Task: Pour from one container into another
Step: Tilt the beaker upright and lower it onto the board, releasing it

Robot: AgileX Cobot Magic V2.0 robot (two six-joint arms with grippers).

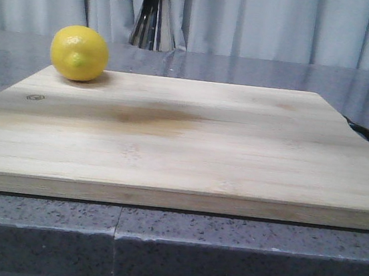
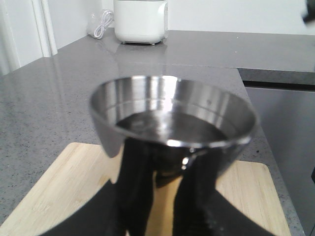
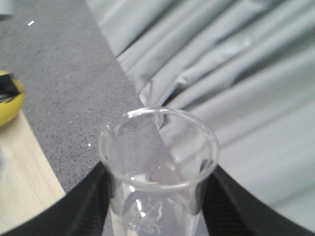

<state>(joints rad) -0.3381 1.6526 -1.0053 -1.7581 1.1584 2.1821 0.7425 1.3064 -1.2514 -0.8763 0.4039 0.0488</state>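
Your left gripper [image 2: 162, 216] clamps the jigger [image 2: 172, 128], centre frame, dark liquid inside. Right gripper [image 3: 157, 206] grips the beaker [image 3: 157, 162], lower centre. Board [image 1: 190, 145] bare except lemon [image 1: 79, 53], upper left.

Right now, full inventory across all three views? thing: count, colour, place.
jigger: 1, shiny steel, held up in the left gripper, some liquid in its top cup
beaker: 1, clear glass, held in the right gripper
lemon: 1, yellow, far left corner of the cutting board
cutting board: 1, pale wood, on the countertop
countertop: 1, grey speckled, under the board
curtain: 1, pale grey, behind the counter
appliance: 1, white, with a cable, on the counter far from the board
left gripper: 1, black, shut on the jigger
right gripper: 1, black, shut on the beaker
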